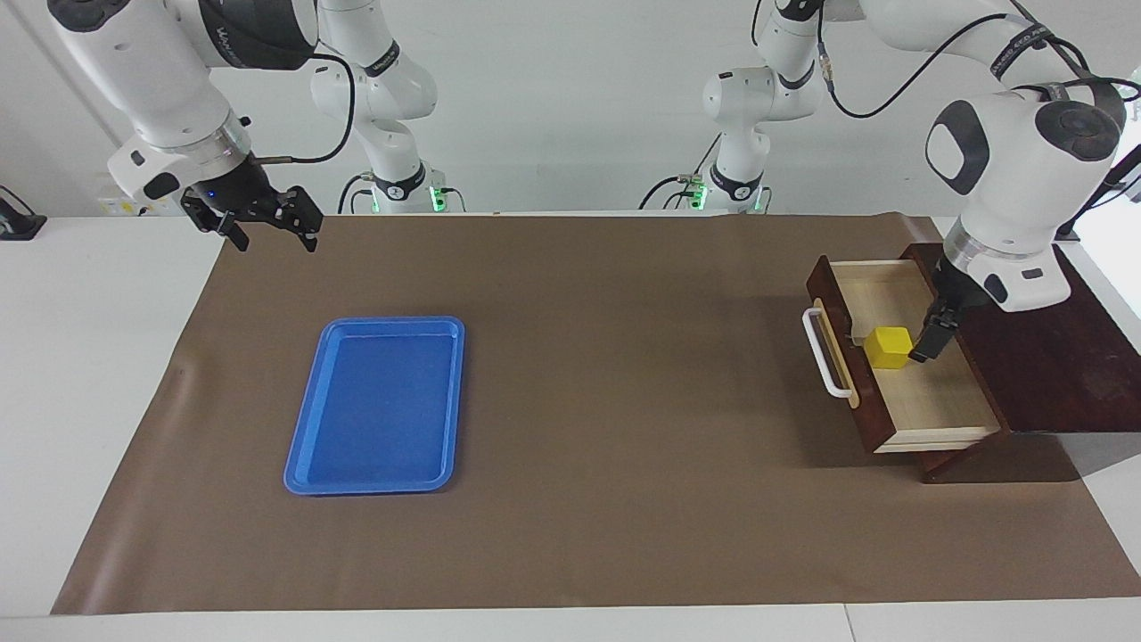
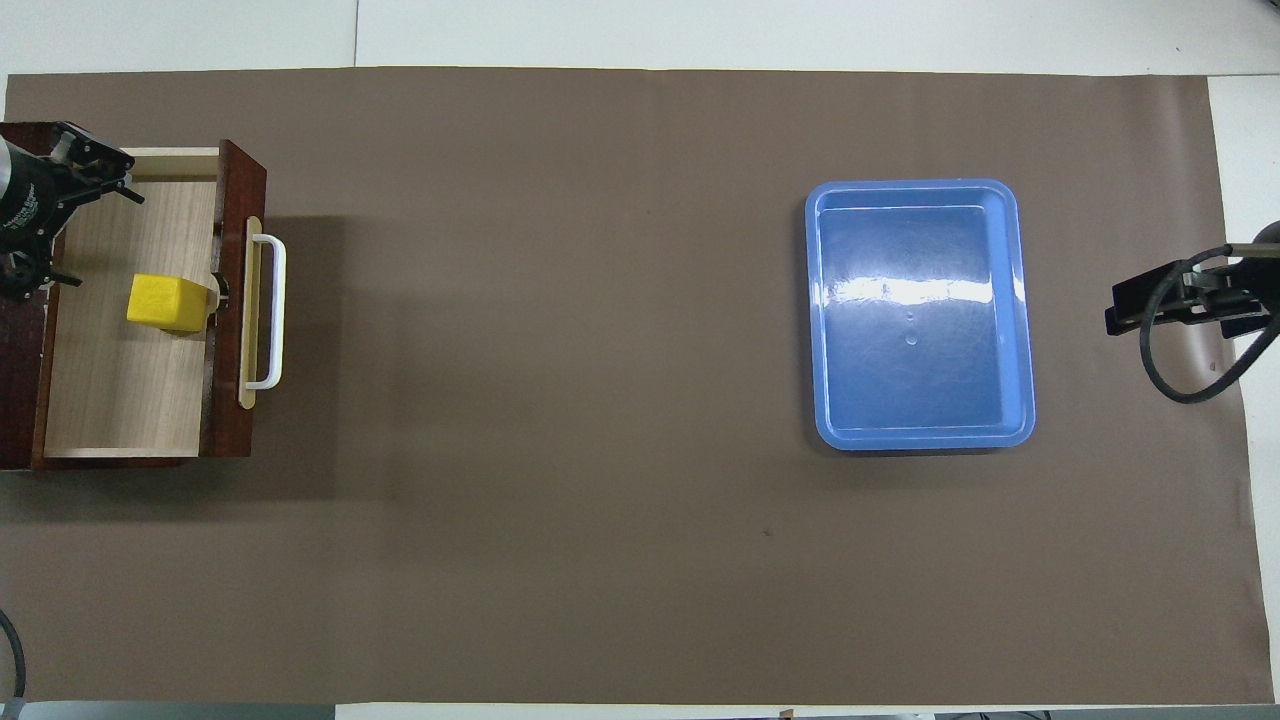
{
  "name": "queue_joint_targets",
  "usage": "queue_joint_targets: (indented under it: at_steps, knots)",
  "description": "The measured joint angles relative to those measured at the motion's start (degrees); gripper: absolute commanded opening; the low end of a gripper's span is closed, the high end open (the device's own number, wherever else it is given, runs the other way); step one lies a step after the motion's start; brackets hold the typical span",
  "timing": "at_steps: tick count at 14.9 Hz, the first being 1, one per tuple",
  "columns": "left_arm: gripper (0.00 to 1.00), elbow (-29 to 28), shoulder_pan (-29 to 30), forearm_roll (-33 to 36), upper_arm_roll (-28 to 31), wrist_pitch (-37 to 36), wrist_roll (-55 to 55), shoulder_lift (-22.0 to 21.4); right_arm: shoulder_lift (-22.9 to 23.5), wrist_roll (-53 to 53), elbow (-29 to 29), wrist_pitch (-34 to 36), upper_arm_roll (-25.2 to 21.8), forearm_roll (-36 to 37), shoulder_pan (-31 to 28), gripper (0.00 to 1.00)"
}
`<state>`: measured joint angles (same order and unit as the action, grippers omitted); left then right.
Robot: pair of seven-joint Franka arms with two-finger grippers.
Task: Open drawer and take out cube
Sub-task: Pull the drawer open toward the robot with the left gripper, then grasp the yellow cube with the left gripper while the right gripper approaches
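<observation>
While the right gripper waits, the cube sits in the open drawer.

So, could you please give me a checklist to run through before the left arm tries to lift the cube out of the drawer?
1. Drawer pulled open: ok.
2. Cube in plain sight on the drawer floor, near the handle: ok.
3. Left gripper down inside the drawer beside the cube: not yet.
4. Fingers straddling the cube: not yet; the open gripper is still raised, away from the cube.
5. Right gripper waiting over the right arm's end of the table, out of the way: ok.
6. Tray holds nothing, ready for a drop: ok.
</observation>
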<state>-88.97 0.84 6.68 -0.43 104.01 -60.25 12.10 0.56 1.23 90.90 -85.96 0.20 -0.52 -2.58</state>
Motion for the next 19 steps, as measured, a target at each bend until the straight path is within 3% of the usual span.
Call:
queue_joint_targets:
  at_steps: [5, 11, 15, 19]
  knots:
    - [1.00, -7.3, 1.5, 0.0, 0.0, 6.8, -20.7, -1.9, 0.0, 0.0, 0.0, 0.0, -0.1, 0.0, -1.9, 1.00]
    - [1.00, -12.8, 4.9, -1.8, -0.2, 9.0, -29.2, -3.9, 0.0, 0.6, 0.2, -2.7, 0.1, 0.0, -1.7, 1.00]
    - [1.00, -15.8, 4.4, -1.8, -0.9, 10.1, -32.1, -4.5, 0.1, 12.4, 4.0, -11.8, 0.7, -0.2, -1.3, 1.00]
    - [1.00, -18.1, 3.9, -1.8, -0.9, 12.5, -32.7, -5.3, 1.2, 26.4, 5.6, -15.6, 1.2, -2.0, 3.3, 1.00]
